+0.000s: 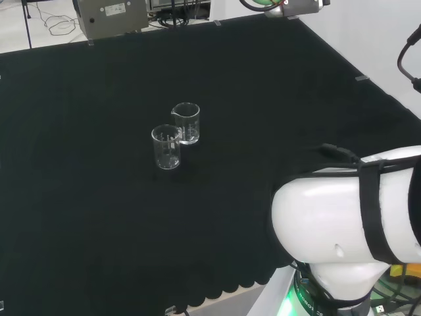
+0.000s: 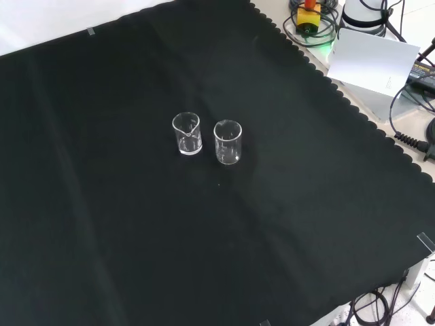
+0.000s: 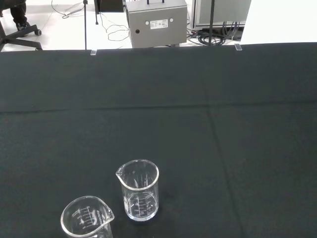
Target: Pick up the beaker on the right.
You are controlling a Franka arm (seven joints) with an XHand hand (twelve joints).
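Closest to my wrist camera stands the near beaker, and just beside it, a little farther off, is the right beaker, which I judge to be the one asked for. Whether my hand is spread or closed I cannot tell, so I plan the approach before anything else.

Both glasses stand upright on the black counter and look empty. In the head view the right beaker is behind and to the right of the near beaker. In the front view the sides are exchanged (there my beaker is the left one, and the near beaker is the right one), with a narrow gap of cloth between them.

To do this step well, I would bring the hand in from the free side of the right beaker, away from its neighbour, because the gap is small and a touch could tip the other glass. I would take it around the wall below the rim, keep it upright, and lift straight up. My white arm link is well apart from both.
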